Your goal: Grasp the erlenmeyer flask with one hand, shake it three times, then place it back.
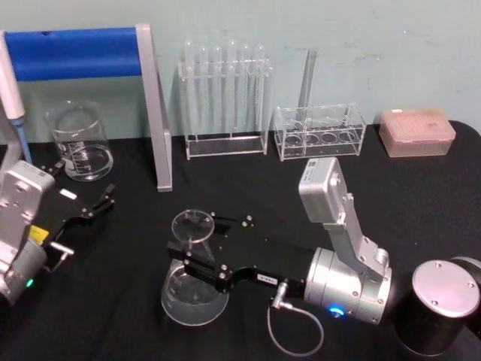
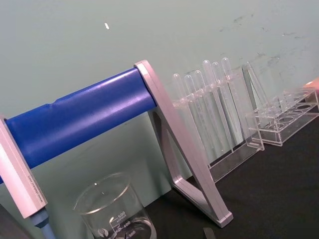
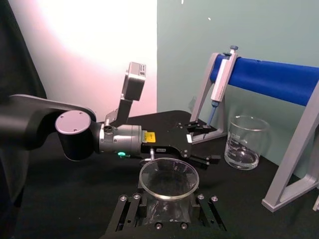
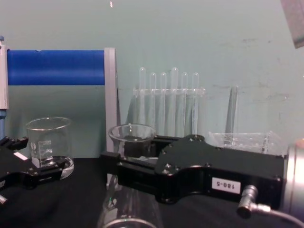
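The erlenmeyer flask [image 1: 194, 289] stands upright, front and centre on the black bench [image 1: 421, 195], wide base low and flared rim on top. Its neck sits squarely between the jaws of the right gripper [image 1: 201, 247], one finger on each side just under the rim. They're clamped onto the glass, a firm hold on the neck. From the chest camera the flask [image 4: 132, 134] pokes its rim up above the black gripper [image 4: 129, 160]. I can't tell whether the base bears on the bench or hangs just clear of it. From the right wrist the rim [image 3: 168, 178] is a clean circle, dead centre over that gripper [image 3: 168, 215].

Writing now: a small white label [image 4: 225, 184] on the right gripper's body reads "180-5", with a silver cable plug [image 4: 247, 204] just beside it. The flask's white markings are too small to read.

Over on the left, the left gripper [image 1: 79, 188] is parked low by the bench, jaws spread wide and holding nothing. There's a yellow sticker [image 3: 148, 136] on its wrist, print unreadable. Just behind it stands a glass beaker [image 2: 115, 211], whose scale seems to show 400 and 300. Further back are a blue bar stand [image 1: 75, 53], a rack of test tubes [image 1: 224, 98], a second clear rack [image 1: 319, 131] and a pink box [image 1: 417, 131].
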